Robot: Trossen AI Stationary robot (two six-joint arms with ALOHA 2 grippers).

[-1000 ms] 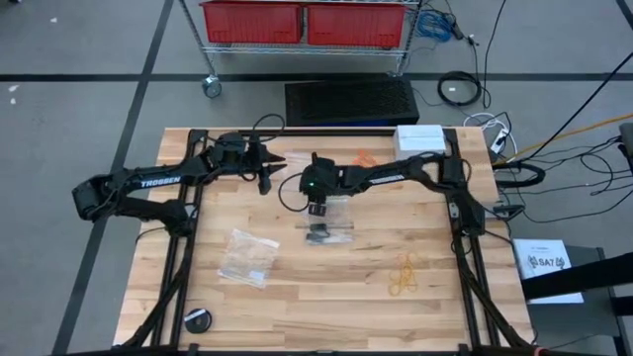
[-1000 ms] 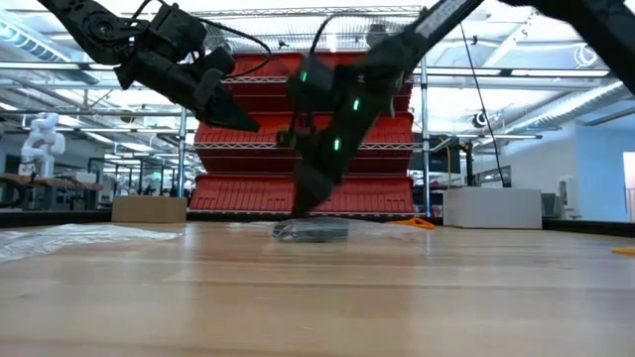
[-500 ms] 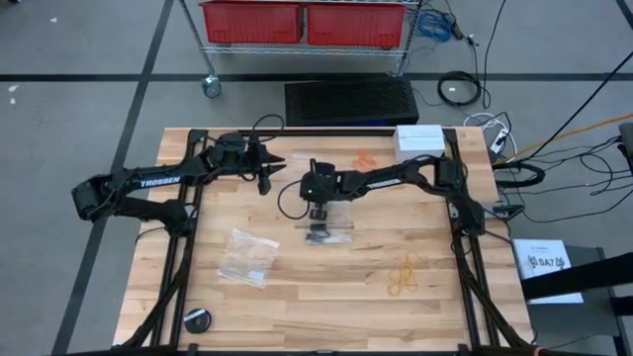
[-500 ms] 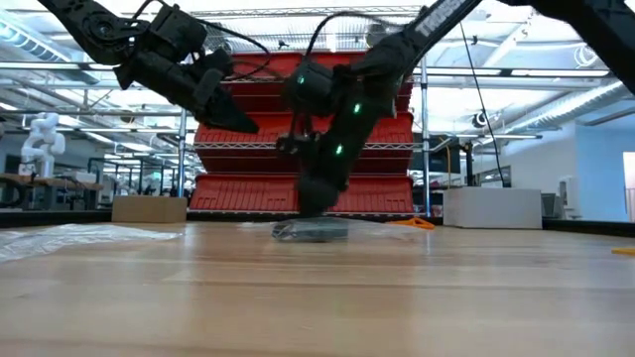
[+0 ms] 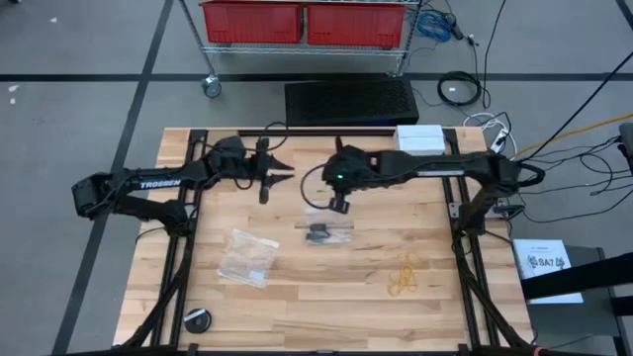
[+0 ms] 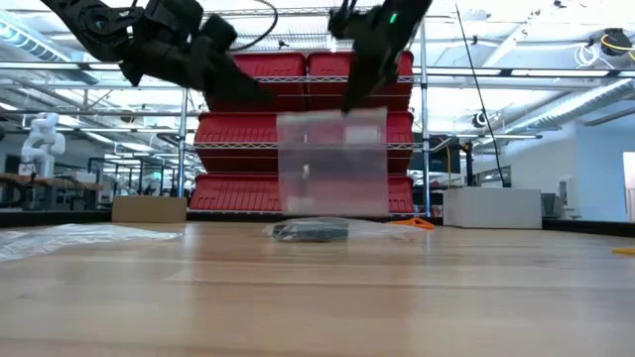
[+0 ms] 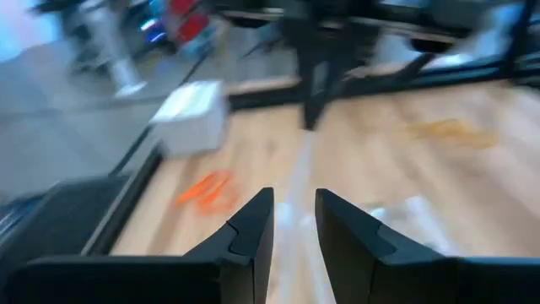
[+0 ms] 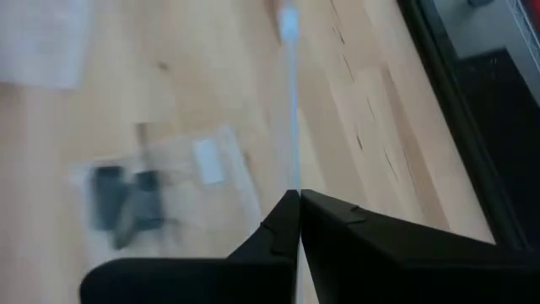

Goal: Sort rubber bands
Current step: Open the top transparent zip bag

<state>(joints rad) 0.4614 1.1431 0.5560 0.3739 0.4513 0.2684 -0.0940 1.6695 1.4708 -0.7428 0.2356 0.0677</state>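
High view: the right gripper (image 5: 339,205) has risen off the desk (image 5: 297,297) and drawn back toward the right, away from the bag of black rubber bands (image 5: 321,234), which stays flat at the desk's middle. A second ago it was down on that spot. The left gripper (image 5: 280,174) waits near the far left part of the desk. The pale yellow-tan rubber bands (image 5: 404,275) lie loose near the front right, and an empty-looking clear bag (image 5: 247,255) lies front left. The orange bands are hidden under the right arm here.

Low view: a clear plastic bag (image 6: 331,162) now hangs upright in the air from the right gripper, its top edge pinched. Below it the dark bundle of black bands rests on the desk.

Left wrist view: the left fingers (image 7: 253,224) stand partly apart with nothing between them; the orange rubber bands (image 7: 207,189) lie on the desk beyond.

Right wrist view: the right fingers (image 8: 337,221) are pressed together on the thin edge of the clear bag.

By my reading, a bag is now lifted and ready to be opened for filling.
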